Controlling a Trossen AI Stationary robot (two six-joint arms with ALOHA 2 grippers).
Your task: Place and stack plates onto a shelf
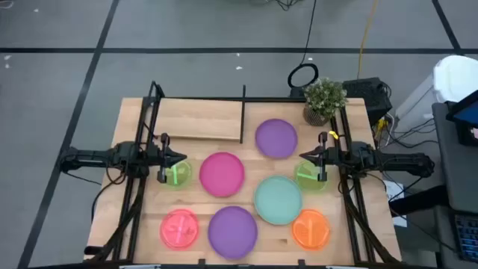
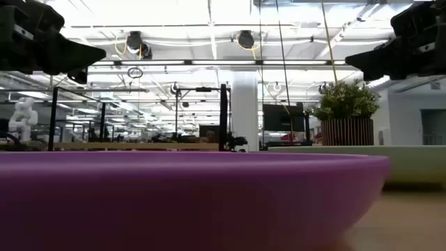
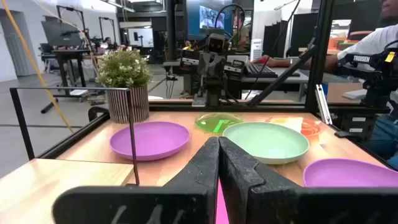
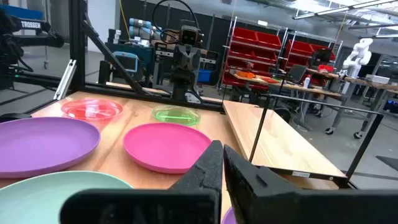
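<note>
Nearest the front edge of the table (image 1: pixel 134 224) lie three plates: a pink-red plate (image 1: pixel 179 228) at 7 o'clock, a purple plate (image 1: pixel 232 230) at 6, an orange plate (image 1: pixel 311 229) at 5. Just behind them the mint plate (image 1: pixel 278 199) sits right of centre, its rim meeting the orange plate's, and the magenta plate (image 1: pixel 221 174) sits at centre.

The left pincer (image 1: pixel 181 158) hangs at 9 o'clock, clenched on nothing, above a small green plate (image 1: pixel 176 174). The right pincer (image 1: pixel 303 156) hangs at 3 o'clock, likewise clenched and empty, above a second green plate (image 1: pixel 308 176).

Farther back, a second purple plate (image 1: pixel 276 138) lies at 1 o'clock, near a potted plant (image 1: pixel 324 98) in the far right corner. The shelf (image 1: pixel 198 119), bare of plates, stands at 11 o'clock along the far edge.
</note>
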